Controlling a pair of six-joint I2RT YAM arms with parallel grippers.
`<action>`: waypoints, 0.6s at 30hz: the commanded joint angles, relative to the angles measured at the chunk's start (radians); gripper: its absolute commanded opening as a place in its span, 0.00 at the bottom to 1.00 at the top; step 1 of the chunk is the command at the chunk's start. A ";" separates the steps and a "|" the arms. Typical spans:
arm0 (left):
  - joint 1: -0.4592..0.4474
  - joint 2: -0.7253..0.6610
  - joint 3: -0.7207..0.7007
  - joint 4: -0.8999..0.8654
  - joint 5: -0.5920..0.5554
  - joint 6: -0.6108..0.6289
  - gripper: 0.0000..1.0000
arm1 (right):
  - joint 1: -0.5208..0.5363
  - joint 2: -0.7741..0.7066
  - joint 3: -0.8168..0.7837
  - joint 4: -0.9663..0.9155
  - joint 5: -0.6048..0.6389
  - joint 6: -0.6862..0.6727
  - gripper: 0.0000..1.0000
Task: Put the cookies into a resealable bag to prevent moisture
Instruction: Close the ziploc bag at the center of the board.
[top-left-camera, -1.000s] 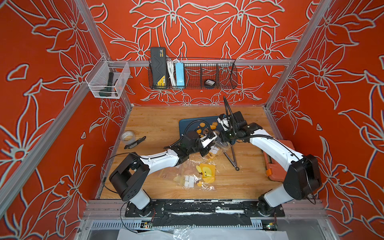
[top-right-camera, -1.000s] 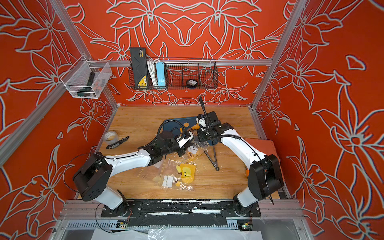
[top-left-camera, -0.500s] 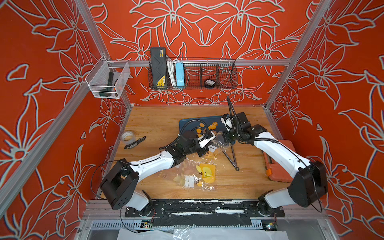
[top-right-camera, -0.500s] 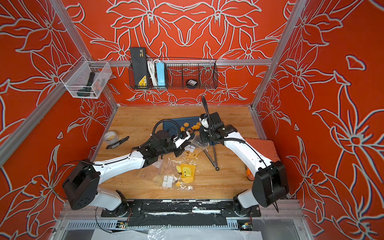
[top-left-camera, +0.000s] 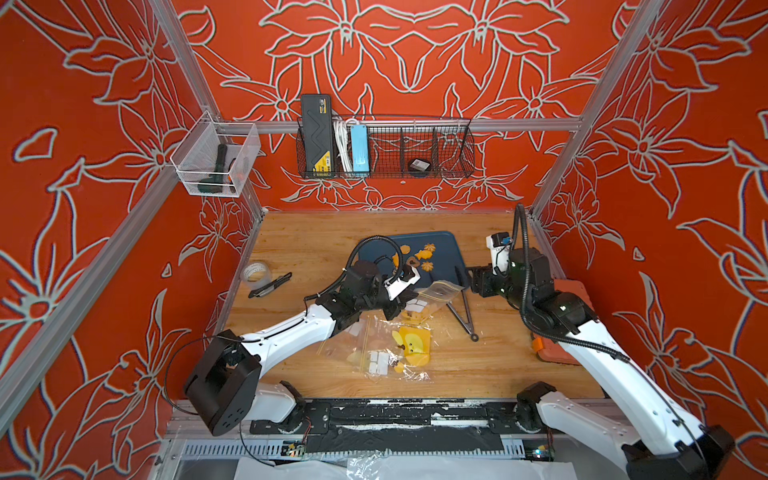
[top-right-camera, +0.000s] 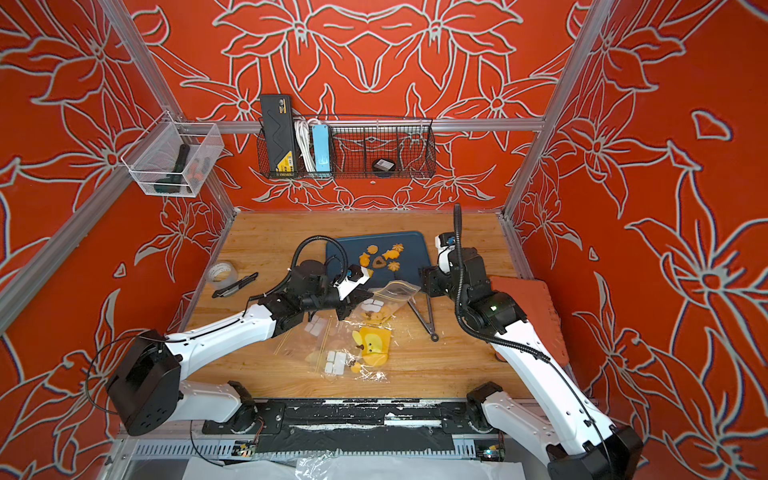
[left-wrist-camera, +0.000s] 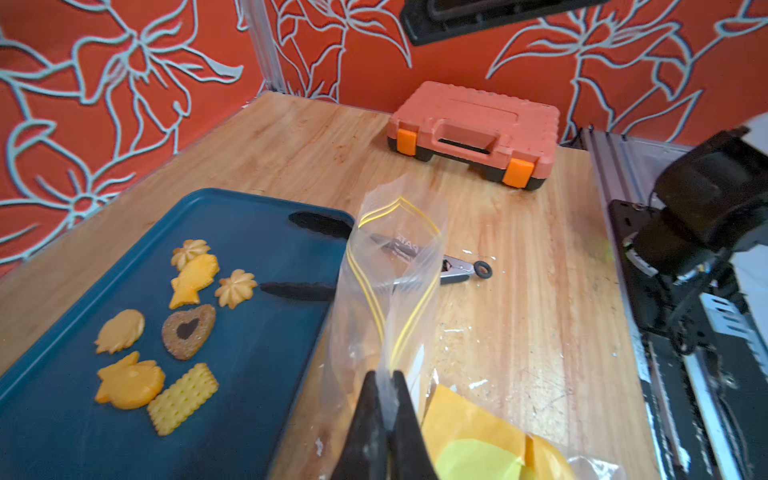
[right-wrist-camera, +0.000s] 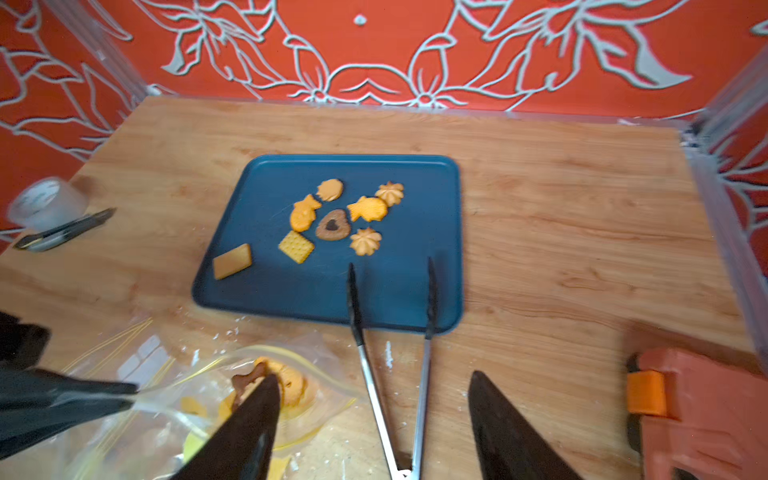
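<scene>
Tray (top-left-camera: 446, 249) sits mid-table, toward the rear. Cookies (top-left-camera: 424, 254) are clustered on it. Resealable bag (top-left-camera: 440, 291) is just before the tray's front edge, with more cookies in it. Tongs (top-left-camera: 463, 309) lie right of the bag, tips on the tray. Spare bags (top-left-camera: 395, 351) are piled nearer the front. Tool case (left-wrist-camera: 473, 129) is at the right edge. Tape roll (top-left-camera: 257, 274) is at the left edge, with the utility knife (top-left-camera: 270, 286) just before it.

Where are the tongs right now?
In a top view the tongs lie on the wooden table right of centre, tips on the near edge of the blue tray, just right of the upheld clear bag.
</scene>
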 joint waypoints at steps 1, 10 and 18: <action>0.025 -0.008 0.026 0.004 0.097 -0.011 0.00 | -0.021 -0.041 -0.075 0.061 0.087 0.022 0.75; 0.180 0.074 0.025 0.040 0.099 -0.133 0.00 | -0.067 0.031 -0.126 0.160 -0.248 0.008 0.80; 0.254 0.104 0.010 0.075 0.098 -0.184 0.00 | -0.144 0.203 -0.212 0.541 -0.646 0.059 0.80</action>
